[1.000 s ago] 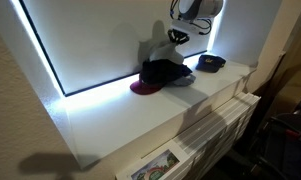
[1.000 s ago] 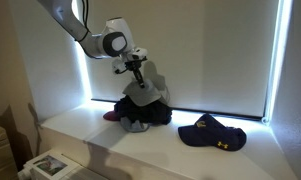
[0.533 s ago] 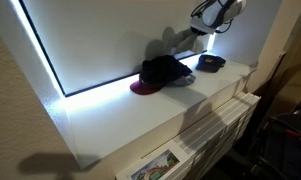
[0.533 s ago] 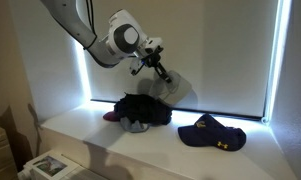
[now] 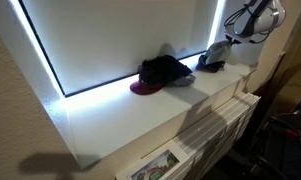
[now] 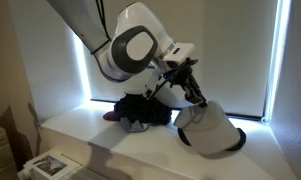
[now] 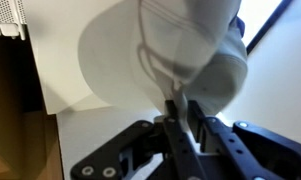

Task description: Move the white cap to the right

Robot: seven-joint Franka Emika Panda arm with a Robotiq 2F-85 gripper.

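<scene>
The white cap (image 6: 210,130) hangs from my gripper (image 6: 195,93), which is shut on its fabric. It dangles low over the shelf, in front of the small dark navy cap (image 6: 230,134), which it mostly hides. In an exterior view the white cap (image 5: 218,51) hangs at the far end of the shelf under my gripper (image 5: 238,36). In the wrist view the cap (image 7: 160,50) fills the frame above my fingers (image 7: 183,105), pinched between them.
The black cap with maroon brim (image 5: 160,74) lies on the white shelf (image 5: 130,120) by the lit window blind; it also shows in the other exterior view (image 6: 140,110). Papers (image 5: 155,165) lie below the shelf's front edge.
My gripper has carried the white cap off the black cap, along the shelf, to over the navy cap.
</scene>
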